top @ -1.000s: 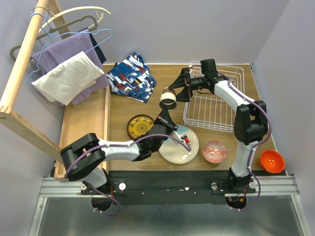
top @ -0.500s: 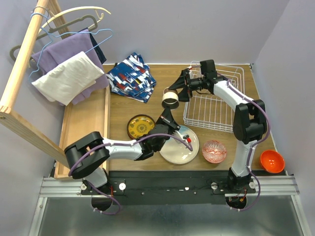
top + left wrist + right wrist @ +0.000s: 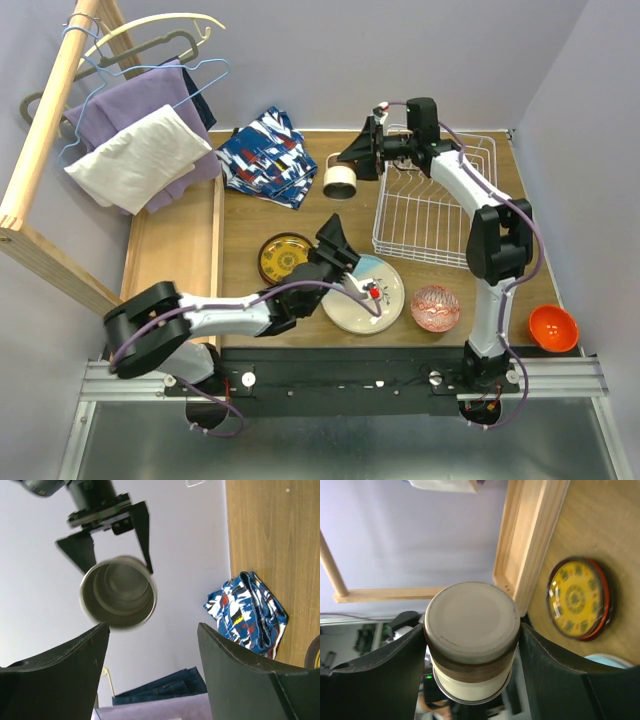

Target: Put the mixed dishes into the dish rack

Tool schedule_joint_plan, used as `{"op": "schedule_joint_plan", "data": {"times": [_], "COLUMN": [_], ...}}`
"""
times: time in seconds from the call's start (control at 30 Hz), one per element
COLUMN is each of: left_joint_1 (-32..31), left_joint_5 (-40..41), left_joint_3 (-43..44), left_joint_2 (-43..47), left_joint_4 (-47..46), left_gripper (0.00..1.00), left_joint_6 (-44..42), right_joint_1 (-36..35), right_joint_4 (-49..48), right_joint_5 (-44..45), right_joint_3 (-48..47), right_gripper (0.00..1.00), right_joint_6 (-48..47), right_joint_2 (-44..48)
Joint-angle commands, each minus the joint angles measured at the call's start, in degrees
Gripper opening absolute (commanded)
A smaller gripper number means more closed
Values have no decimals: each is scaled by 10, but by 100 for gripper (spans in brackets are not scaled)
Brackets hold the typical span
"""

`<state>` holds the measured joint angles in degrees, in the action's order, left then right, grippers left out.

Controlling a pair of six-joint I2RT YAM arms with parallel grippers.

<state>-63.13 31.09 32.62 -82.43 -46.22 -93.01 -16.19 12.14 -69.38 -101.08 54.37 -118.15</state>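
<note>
My right gripper (image 3: 471, 629) is shut on the steel cup (image 3: 471, 615), which has a cream and brown band, its fingers on both sides of the cup. In the top view the cup (image 3: 341, 181) hangs sideways above the table, left of the white wire dish rack (image 3: 425, 262). My left gripper (image 3: 151, 627) is open and empty just below it, pointing at the cup's mouth (image 3: 119, 592). The left arm crosses a pale plate (image 3: 350, 312). A red-yellow plate (image 3: 285, 257), a red-patterned bowl (image 3: 436, 307) and an orange bowl (image 3: 553, 328) rest on the table.
A patterned cloth (image 3: 268, 155) lies at the back left of the table. A wooden rail with hangers and clothes (image 3: 140, 130) stands along the left side. The orange bowl sits on the table's front right corner, by the right arm's base.
My left gripper has opened and now sits apart from the cup. My right gripper has carried the cup a little toward the back of the table.
</note>
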Motion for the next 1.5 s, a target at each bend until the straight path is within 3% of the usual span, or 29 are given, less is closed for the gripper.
{"op": "schedule_joint_plan", "data": {"times": [0.0, 0.03, 0.17, 0.33, 0.53, 0.67, 0.77, 1.03, 1.47], "left_joint_1": [-14, -15, -16, -22, -21, -1, 17, 40, 52], "left_joint_5": [-32, -36, -35, 30, 14, 5, 5, -3, 7], "left_joint_3": [-20, -18, -9, -2, -15, -7, 4, 23, 60], "left_joint_2": [117, 159, 237, 253, 249, 227, 209, 187, 143], "left_joint_4": [50, 121, 263, 343, 321, 314, 318, 344, 411], "left_gripper": [80, 80, 80, 80, 81, 81, 81, 82, 82], "left_joint_6": [101, 123, 199, 290, 308, 337, 368, 411, 461], "right_joint_1": [15, 19, 33, 74, 144, 160, 177, 193, 230], "right_joint_4": [38, 78, 143, 110, 95, 48, -25, -204, -344], "right_joint_5": [50, 64, 153, 200, 275, 326, 355, 453, 479], "right_joint_3": [-93, -113, -204, -218, -193, -111, -24, 147, 193], "right_gripper": [55, 55, 55, 52, 52, 52, 52, 46, 45], "right_joint_6": [-99, -126, -287, -320, -399, -507, -538, -538, -556], "right_joint_2": [-30, -36, -47, -35, 18, 80, 125, 175, 117]}}
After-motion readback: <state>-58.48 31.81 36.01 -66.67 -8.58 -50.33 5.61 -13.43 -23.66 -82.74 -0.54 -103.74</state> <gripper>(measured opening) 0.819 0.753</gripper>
